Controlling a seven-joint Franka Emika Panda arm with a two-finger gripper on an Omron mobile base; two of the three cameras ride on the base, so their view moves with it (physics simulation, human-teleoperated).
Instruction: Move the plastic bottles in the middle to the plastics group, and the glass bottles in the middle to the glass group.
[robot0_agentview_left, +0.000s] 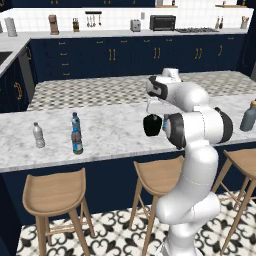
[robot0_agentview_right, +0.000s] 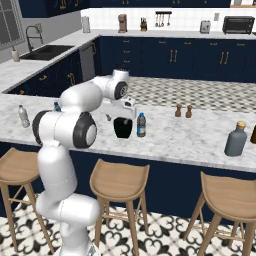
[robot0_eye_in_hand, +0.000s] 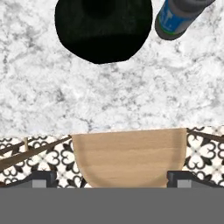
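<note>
Black glass bottle (robot0_agentview_right: 123, 128): standing upright on the marble counter (robot0_agentview_right: 170, 137), near its front edge; squat, bulbous body. In the hand view it is showing at 12 o'clock (robot0_eye_in_hand: 103, 29), a dark round mass on the stone.
Middle water bottle (robot0_agentview_right: 141, 125): standing upright just beside the black glass bottle, at its 3 o'clock in the right base view; blue cap, blue label band, dark upper half. In the hand view it is leaning into frame at 1 o'clock (robot0_eye_in_hand: 177, 17).
Gripper (robot0_eye_in_hand: 112, 177): hanging above the counter's front edge, over the black glass bottle, fingers spread wide apart and holding nothing; both tips are showing at 6 o'clock in the hand view, touching no bottle.
Second water bottle (robot0_agentview_left: 76, 140): standing on the counter well apart from the arm, at 9 o'clock of it in the left base view, with the teal bottle (robot0_agentview_left: 75, 122) just behind it.
Pale bottle (robot0_agentview_left: 38, 135): white cap, standing near the teal one, at its 8 o'clock.
Tall grey bottle (robot0_agentview_right: 235, 139): orange top, standing far along the counter at 3 o'clock in the right base view.
Brown shakers (robot0_agentview_right: 183, 111): a pair, sitting toward the counter's back edge, at 2 o'clock of the water bottle.
Stool (robot0_eye_in_hand: 129, 157): wooden seat lying below the counter edge, under the gripper.
</note>
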